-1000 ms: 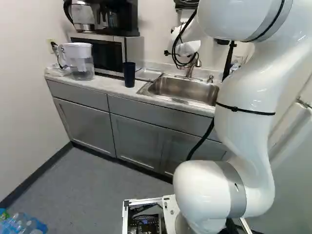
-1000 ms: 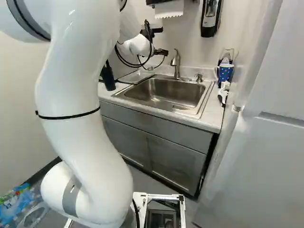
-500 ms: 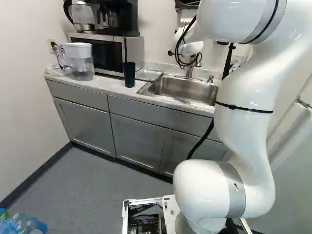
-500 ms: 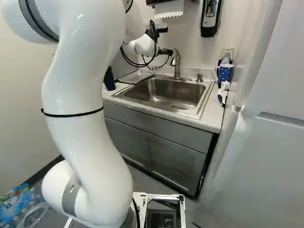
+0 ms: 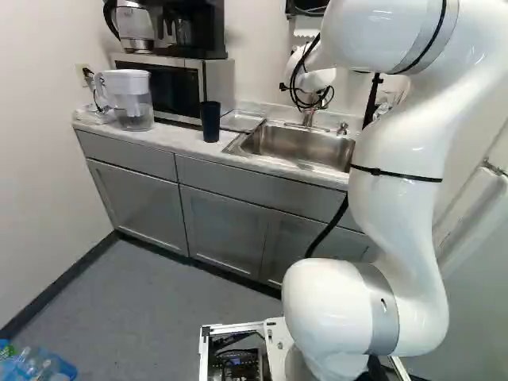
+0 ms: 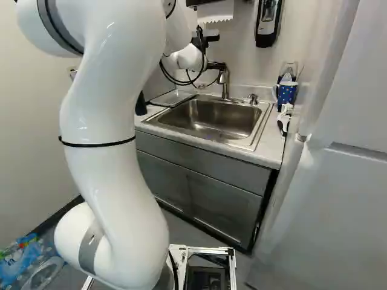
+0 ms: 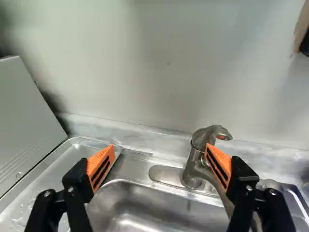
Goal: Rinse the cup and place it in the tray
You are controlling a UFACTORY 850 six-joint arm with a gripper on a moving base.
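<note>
My gripper (image 6: 220,66) is in front of the faucet's upper part in the right base view. In the wrist view the gripper (image 7: 160,157) stands wide open, nothing between its pads; one orange pad overlaps the faucet (image 7: 195,164), and I cannot tell whether they touch. The dark blue cup (image 5: 210,121) stands upright on the counter, left of the sink (image 5: 298,145) in the left base view; in the right base view the arm partly hides it. The shallow metal tray (image 5: 242,121) lies between cup and sink, and the tray (image 7: 79,151) shows beside the other finger.
A microwave (image 5: 163,83) with a coffee maker on top and a water pitcher (image 5: 131,99) stand beyond the cup. A blue dotted mug (image 6: 286,93) and a brush are right of the sink. The soap dispenser (image 6: 268,23) hangs on the wall.
The arm's upper part and gripper have moved to the right, towards the faucet. The gripper has stayed open. Base, cup and tray have not moved.
</note>
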